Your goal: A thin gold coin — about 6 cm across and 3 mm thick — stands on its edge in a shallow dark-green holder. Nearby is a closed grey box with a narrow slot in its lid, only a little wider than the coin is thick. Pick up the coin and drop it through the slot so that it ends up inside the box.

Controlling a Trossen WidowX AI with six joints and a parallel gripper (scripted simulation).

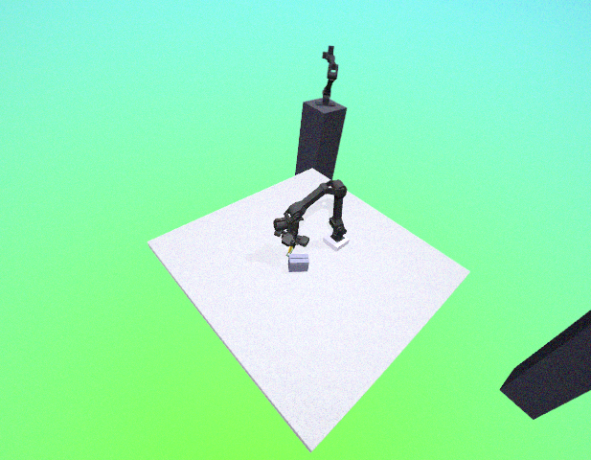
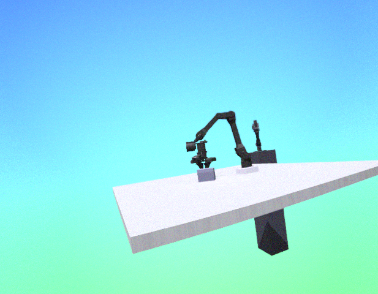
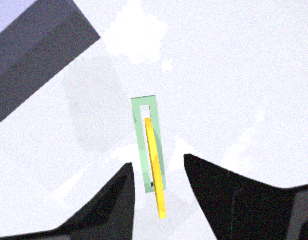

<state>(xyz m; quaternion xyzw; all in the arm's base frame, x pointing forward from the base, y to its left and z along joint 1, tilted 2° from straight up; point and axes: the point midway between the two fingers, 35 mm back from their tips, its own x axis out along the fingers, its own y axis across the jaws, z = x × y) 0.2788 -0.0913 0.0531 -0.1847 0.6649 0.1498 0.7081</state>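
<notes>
I am at the picking step: the thin round gold coin (image 1: 290,249) (image 3: 154,160) is not gripped yet. It stands on its edge in the shallow green rectangular holder (image 3: 139,135), just beside the closed grey box (image 1: 298,265) (image 2: 206,174) (image 3: 44,55) on the white counter (image 1: 310,346) (image 2: 182,205) (image 3: 219,60).

My black gripper (image 1: 291,244) (image 2: 204,167) (image 3: 158,164) points down near the box, on the coin's side of it. Its two fingers are partly spread, and in the wrist view they stand one at each side of the coin, with a gap at both sides. I hold nothing. How far the tips are above the holder, I cannot tell exactly.

The next move, I think, is to go down a little, keep the coin in the middle, and then close on its two flat faces. I should close gently, because an uneven touch could tilt it. After this comes lifting it straight and turning it to match the narrow slot (image 1: 299,258) in the box's lid.
</notes>
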